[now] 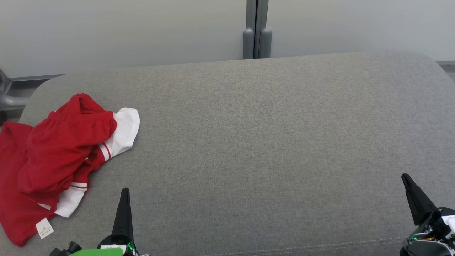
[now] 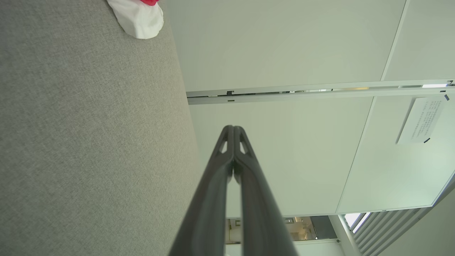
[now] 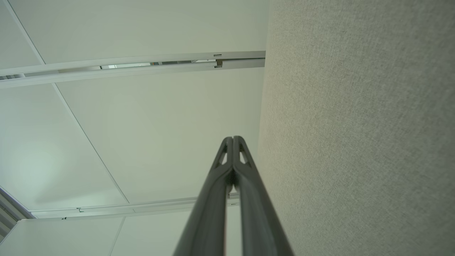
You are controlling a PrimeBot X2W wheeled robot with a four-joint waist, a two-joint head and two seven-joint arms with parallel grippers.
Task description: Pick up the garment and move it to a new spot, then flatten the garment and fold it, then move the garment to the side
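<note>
Left gripper and right gripper: fingers pressed together, holding nothing, near the grey cushion's front edge. Red-and-white garment lies crumpled at the cushion's left end, near the left gripper.

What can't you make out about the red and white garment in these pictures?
1. The garment: the head view's left edge cuts it off, and its own folds hide its shape and type.
2. Its label: head view, print too small to read.
3. Left wrist view: the top edge cuts off most of it.
</note>
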